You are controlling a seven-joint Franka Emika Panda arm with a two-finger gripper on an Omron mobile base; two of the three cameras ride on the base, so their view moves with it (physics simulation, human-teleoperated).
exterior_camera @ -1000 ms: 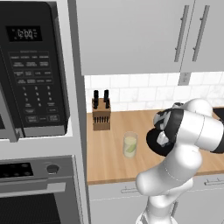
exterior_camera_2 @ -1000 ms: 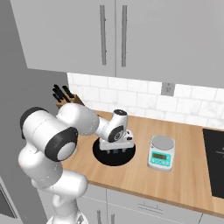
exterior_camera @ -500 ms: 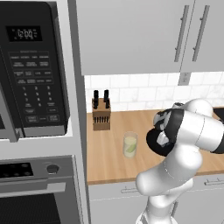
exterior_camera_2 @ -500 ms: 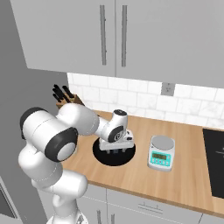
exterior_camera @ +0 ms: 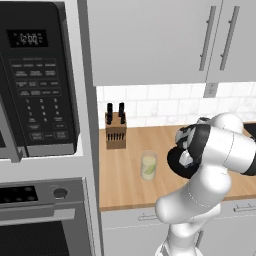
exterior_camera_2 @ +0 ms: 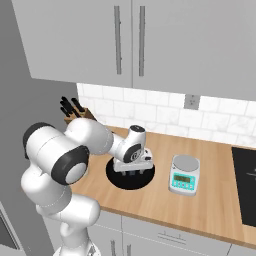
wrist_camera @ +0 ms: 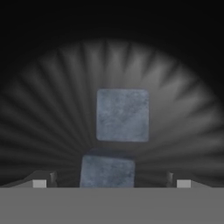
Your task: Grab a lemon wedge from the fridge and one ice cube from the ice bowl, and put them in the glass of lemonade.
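The black ice bowl (exterior_camera_2: 116, 175) sits on the wooden counter, and my gripper (exterior_camera_2: 132, 172) reaches down into it. In the hand view the bowl's dark ribbed inside (wrist_camera: 52, 109) holds two grey ice cubes. One ice cube (wrist_camera: 122, 114) lies in the middle. The nearer ice cube (wrist_camera: 107, 173) lies between my wide-apart fingertips (wrist_camera: 40, 183), and the gripper (wrist_camera: 109, 183) is open. The glass of lemonade (exterior_camera: 148, 166) stands left of the bowl (exterior_camera: 174, 161). A yellow-green streak shows in the glass; I cannot tell whether it is the lemon wedge. The fridge is out of view.
A wooden knife block (exterior_camera: 116, 131) stands at the back of the counter behind the glass. A small grey scale (exterior_camera_2: 183, 175) sits right of the bowl, with a black cooktop (exterior_camera_2: 246, 185) beyond it. A microwave (exterior_camera: 37, 80) and an oven (exterior_camera: 42, 220) are at the left.
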